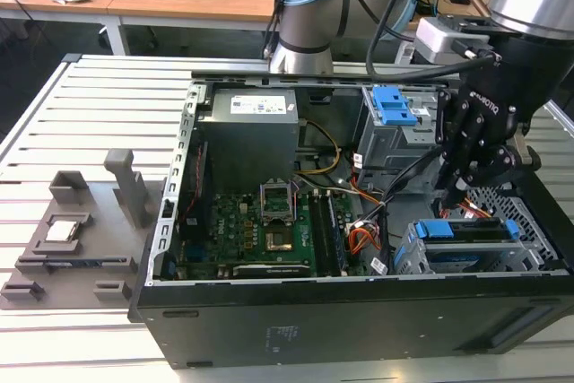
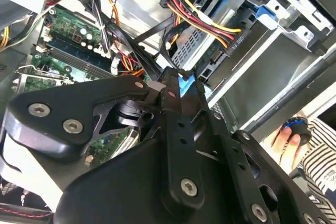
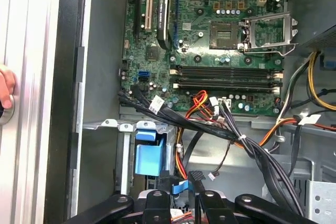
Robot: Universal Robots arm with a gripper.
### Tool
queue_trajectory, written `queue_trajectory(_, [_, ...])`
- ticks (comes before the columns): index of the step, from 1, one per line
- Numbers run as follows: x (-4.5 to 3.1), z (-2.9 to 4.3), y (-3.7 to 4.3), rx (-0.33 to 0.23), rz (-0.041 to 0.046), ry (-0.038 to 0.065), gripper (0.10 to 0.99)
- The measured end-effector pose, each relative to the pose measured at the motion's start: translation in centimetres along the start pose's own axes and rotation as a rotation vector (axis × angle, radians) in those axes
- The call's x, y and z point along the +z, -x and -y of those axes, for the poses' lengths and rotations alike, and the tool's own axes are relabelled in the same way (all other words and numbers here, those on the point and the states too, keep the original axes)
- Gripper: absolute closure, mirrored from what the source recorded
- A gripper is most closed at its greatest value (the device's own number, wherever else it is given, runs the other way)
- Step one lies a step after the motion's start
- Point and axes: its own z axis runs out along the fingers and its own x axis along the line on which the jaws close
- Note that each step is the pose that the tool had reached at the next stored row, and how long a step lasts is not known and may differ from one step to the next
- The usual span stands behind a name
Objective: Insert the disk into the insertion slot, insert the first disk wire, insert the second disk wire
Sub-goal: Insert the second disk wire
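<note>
In the exterior view the disk (image 1: pixel 471 256) with its blue carrier rail lies inside the insertion slot (image 1: pixel 411 256), the low grey cage at the case's front right. My black gripper (image 1: pixel 465 187) hangs just above the disk's rear end. In both wrist views its fingers (image 2: pixel 176 98) are closed on a black connector (image 3: pixel 195 176) with a flat blue disk wire (image 3: pixel 178 186). A second disk wire, a black plug on red, yellow and black leads (image 2: pixel 210 22), hangs free close to the disk's rear. The carrier's blue tab (image 3: pixel 147 158) is just ahead of the fingers.
A taller grey cage with a blue latch (image 1: pixel 395 105) stands behind the slot. Loose cable bundles (image 3: pixel 226 129) cross between the motherboard (image 1: pixel 260 230) and the cages. A person's hand (image 2: pixel 286 135) rests by the case. A grey fixture (image 1: pixel 81 230) sits on the table at the exterior view's left.
</note>
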Motion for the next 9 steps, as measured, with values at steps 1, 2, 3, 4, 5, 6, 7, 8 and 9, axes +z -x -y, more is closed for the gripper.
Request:
queue_trajectory(1, [0.05,0.0,0.01,-0.001,-0.0025,0.0,0.804])
queue_trajectory(2, [0.17,0.01,0.02,-0.003,-0.0036,0.001,0.804])
queue_trajectory(3, [0.29,0.01,0.04,-0.003,-0.004,0.001,0.804])
queue_trajectory(4, [0.44,0.02,0.07,-0.004,-0.0049,0.002,0.804])
queue_trajectory(5, [0.53,0.03,0.08,-0.004,-0.0057,0.003,0.804])
queue_trajectory(6, [0.64,0.04,0.1,-0.005,-0.0067,0.004,0.804])
queue_trajectory(7, [0.71,0.04,0.08,-0.004,-0.0148,0.004,0.804])
queue_trajectory(8, [0.74,0.04,0.0,-0.004,-0.0219,0.005,0.804])
queue_trajectory(9, [0.75,0.03,-0.08,-0.004,-0.0289,0.005,0.804])
